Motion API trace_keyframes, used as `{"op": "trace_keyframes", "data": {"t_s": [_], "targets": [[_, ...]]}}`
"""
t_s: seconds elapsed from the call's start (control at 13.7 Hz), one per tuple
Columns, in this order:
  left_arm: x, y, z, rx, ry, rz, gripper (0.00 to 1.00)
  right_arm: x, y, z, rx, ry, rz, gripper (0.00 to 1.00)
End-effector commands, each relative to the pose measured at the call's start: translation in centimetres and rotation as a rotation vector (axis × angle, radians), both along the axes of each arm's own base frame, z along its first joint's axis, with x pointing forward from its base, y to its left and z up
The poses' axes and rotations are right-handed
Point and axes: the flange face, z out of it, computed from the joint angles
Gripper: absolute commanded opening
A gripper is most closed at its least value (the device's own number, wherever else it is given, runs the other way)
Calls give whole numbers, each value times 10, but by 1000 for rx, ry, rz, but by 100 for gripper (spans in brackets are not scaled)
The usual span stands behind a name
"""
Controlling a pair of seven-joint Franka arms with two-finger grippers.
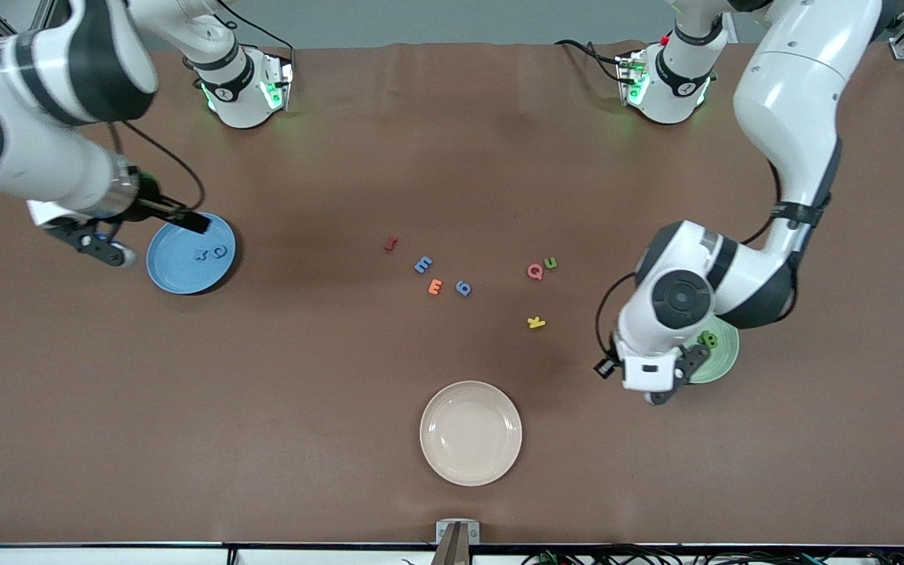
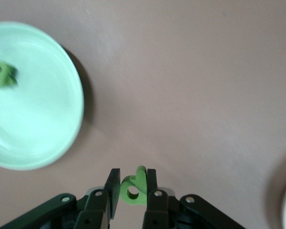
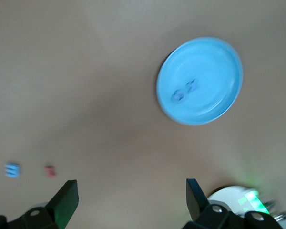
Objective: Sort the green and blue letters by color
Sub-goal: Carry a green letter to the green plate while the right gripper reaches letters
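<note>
My left gripper (image 2: 133, 183) is shut on a green letter (image 2: 135, 187) with a round hole. It hangs over the table beside the pale green plate (image 2: 47, 143), which holds another green letter (image 2: 3, 75). In the front view this gripper (image 1: 668, 384) is at the green plate's (image 1: 723, 357) edge. My right gripper (image 3: 132, 191) is open and holds nothing. It hovers beside the blue plate (image 3: 229, 57), in which two blue letters (image 3: 187, 91) lie. On the table's middle lie a blue E (image 1: 423, 264), a blue 6 (image 1: 463, 288) and a green u (image 1: 550, 263).
A red character (image 1: 391, 244), an orange one (image 1: 435, 287), a pink one (image 1: 534, 271) and a yellow K (image 1: 536, 322) lie among the letters. A cream plate (image 1: 471, 432) stands nearer to the front camera.
</note>
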Motion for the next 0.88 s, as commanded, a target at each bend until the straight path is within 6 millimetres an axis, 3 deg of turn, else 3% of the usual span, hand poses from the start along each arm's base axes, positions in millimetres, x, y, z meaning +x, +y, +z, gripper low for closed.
{"op": "trace_keyframes", "data": {"t_s": [0.0, 0.07, 0.37, 0.44, 0.58, 0.66, 0.8], "targets": [[6, 52, -1, 16, 51, -55, 0, -11, 75, 5, -36, -79, -258, 100], [8, 70, -4, 17, 62, -74, 0, -14, 103, -3, -46, -100, -313, 100], [12, 129, -16, 20, 98, -133, 0, -27, 174, -27, -47, -159, -428, 100], [11, 151, -22, 14, 109, -157, 0, -39, 196, -41, -38, -174, -398, 100], [9, 175, -31, 6, 123, -190, 0, -55, 221, -76, -21, -204, -360, 100], [7, 184, -36, 4, 132, -191, 0, -67, 241, -95, -13, -221, -352, 100], [-3, 187, -54, 11, 131, -210, 0, -73, 263, -130, -34, -228, -328, 100]]}}
